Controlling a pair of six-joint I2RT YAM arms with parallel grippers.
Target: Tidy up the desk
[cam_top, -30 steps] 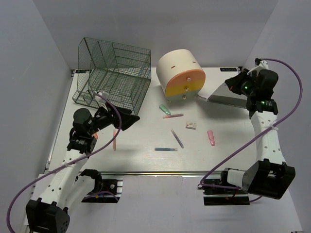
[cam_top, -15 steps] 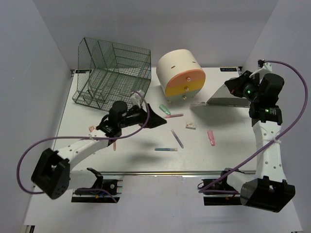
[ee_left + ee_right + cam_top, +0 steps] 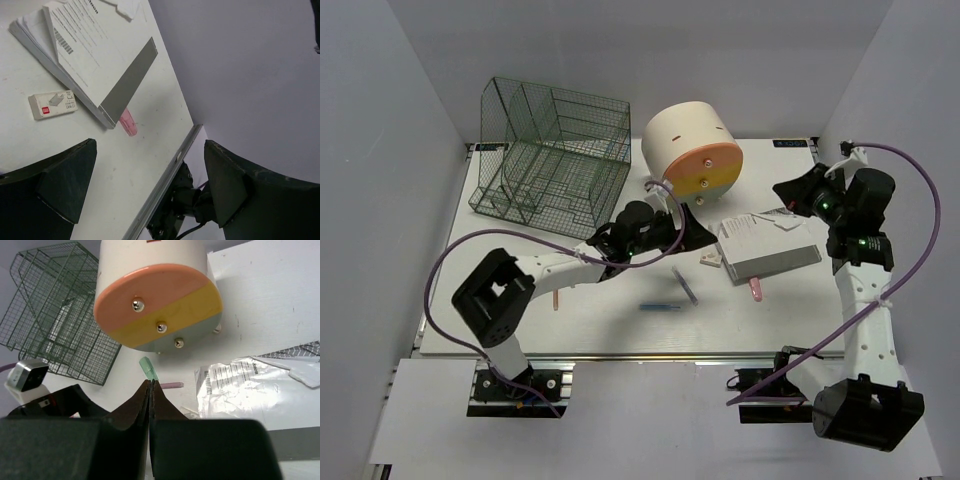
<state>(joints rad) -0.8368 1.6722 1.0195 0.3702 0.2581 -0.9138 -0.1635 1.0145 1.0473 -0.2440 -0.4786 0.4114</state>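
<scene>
Book [image 3: 775, 255] now lies flat mid-frame on bench [image 3: 600, 320]; L tool [image 3: 150, 145] reached centre, wide open, empty; R tool [image 3: 150, 385] closed.

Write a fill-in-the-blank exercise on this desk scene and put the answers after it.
1. The left gripper is ____, with nothing between its fingers.
2. The right gripper is ____.
3. The drawer unit shows ____ metal knobs on its front.
4. A ____ marker pokes out from under the grey folder.
Missing words: open; shut; three; pink.
</scene>
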